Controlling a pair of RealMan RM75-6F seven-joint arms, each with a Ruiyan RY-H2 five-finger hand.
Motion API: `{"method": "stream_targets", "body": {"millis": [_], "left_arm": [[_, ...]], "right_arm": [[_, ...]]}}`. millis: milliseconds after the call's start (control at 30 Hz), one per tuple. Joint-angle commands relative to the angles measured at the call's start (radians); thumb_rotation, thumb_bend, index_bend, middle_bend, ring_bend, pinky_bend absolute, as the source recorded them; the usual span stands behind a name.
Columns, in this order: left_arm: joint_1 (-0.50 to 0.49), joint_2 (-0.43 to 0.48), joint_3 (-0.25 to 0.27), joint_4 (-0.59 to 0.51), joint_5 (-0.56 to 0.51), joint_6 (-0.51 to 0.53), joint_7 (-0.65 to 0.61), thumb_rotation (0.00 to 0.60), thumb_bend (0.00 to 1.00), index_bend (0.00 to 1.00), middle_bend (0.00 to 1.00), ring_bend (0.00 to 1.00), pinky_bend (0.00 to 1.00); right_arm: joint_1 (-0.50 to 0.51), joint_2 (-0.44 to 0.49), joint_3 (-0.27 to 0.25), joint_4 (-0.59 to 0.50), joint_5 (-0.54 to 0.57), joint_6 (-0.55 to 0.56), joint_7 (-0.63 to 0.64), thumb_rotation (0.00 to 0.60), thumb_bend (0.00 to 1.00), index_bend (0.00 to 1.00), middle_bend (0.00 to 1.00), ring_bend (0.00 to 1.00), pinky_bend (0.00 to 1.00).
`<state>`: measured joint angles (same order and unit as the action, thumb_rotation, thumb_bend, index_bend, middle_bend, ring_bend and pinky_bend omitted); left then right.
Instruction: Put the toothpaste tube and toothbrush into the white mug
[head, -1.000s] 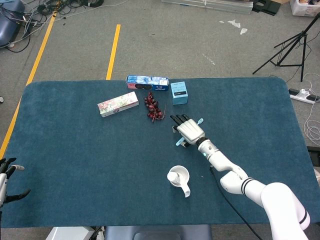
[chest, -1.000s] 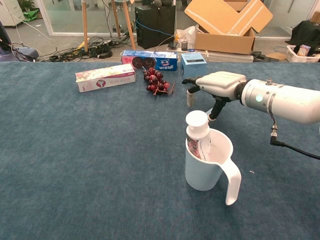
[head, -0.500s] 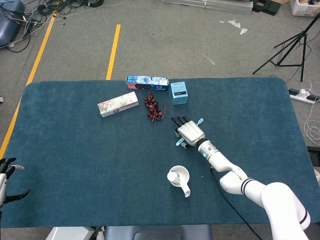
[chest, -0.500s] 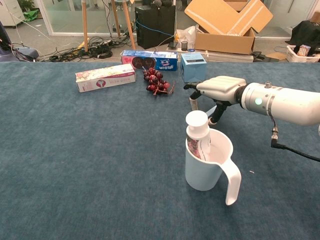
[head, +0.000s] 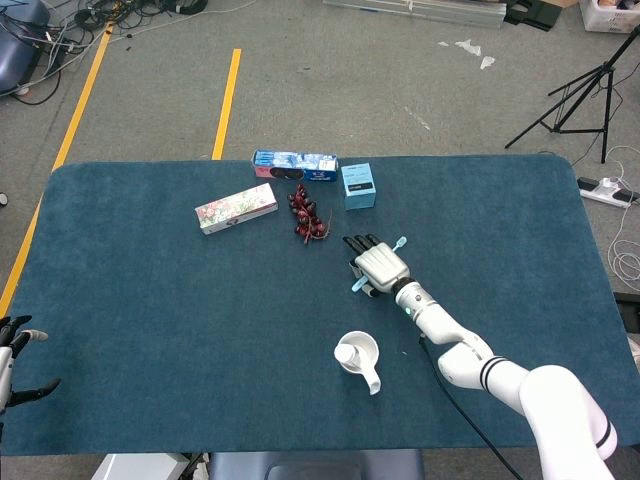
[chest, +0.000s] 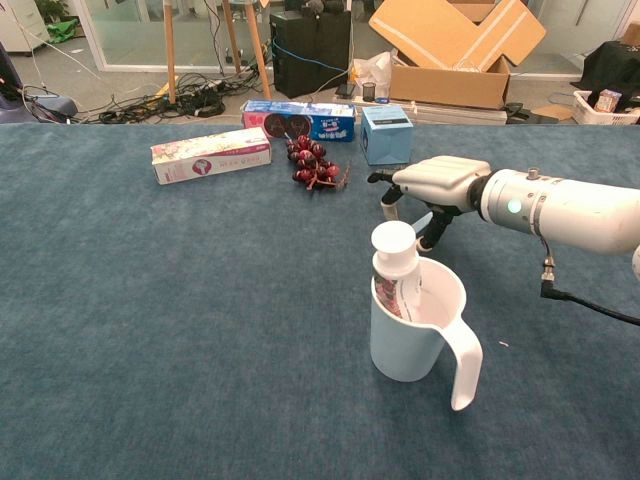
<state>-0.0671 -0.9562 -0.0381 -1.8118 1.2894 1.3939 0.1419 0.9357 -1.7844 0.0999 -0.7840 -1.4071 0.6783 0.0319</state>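
My right robot hand (head: 379, 264) lies palm-down over the toothbrush (head: 398, 242), whose light blue ends stick out on both sides; I cannot tell whether the fingers grip it. The mug (chest: 415, 333) stands near that robot hand, on my side of it, with the toothpaste (chest: 396, 265) upright inside. Beyond the fingertips lie grapes (head: 306, 213) and a blue box (head: 358, 185). My left robot hand (head: 14, 355) sits at the table (head: 150, 320) edge, fingers spread, empty.
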Motion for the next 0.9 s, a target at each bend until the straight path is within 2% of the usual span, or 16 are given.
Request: {"method": "stream_targets", "body": {"millis": [33, 433, 900], "left_arm": [[0.0, 0.0, 0.0, 0.0, 0.0, 0.0, -0.001, 0.6, 0.07, 0.33, 0.17, 0.1, 0.07], [0.0, 0.001, 0.0, 0.001, 0.001, -0.001, -0.004, 0.6, 0.07, 0.33, 0.17, 0.1, 0.07], [-0.001, -0.002, 0.001, 0.001, 0.0, -0.002, 0.008, 0.6, 0.07, 0.33, 0.17, 0.1, 0.07]], "right_arm": [[0.001, -0.001, 0.0, 0.001, 0.0, -0.001, 0.0, 0.6, 0.23, 0.54, 0.02, 0.0, 0.11], [-0.001, -0.002, 0.002, 0.004, 0.001, 0.003, 0.0, 0.6, 0.23, 0.59, 0.04, 0.0, 0.11], [-0.025, 0.064, 0.015, -0.081, 0.003, 0.056, 0.006, 0.6, 0.23, 0.6, 0.05, 0.0, 0.11]]}}
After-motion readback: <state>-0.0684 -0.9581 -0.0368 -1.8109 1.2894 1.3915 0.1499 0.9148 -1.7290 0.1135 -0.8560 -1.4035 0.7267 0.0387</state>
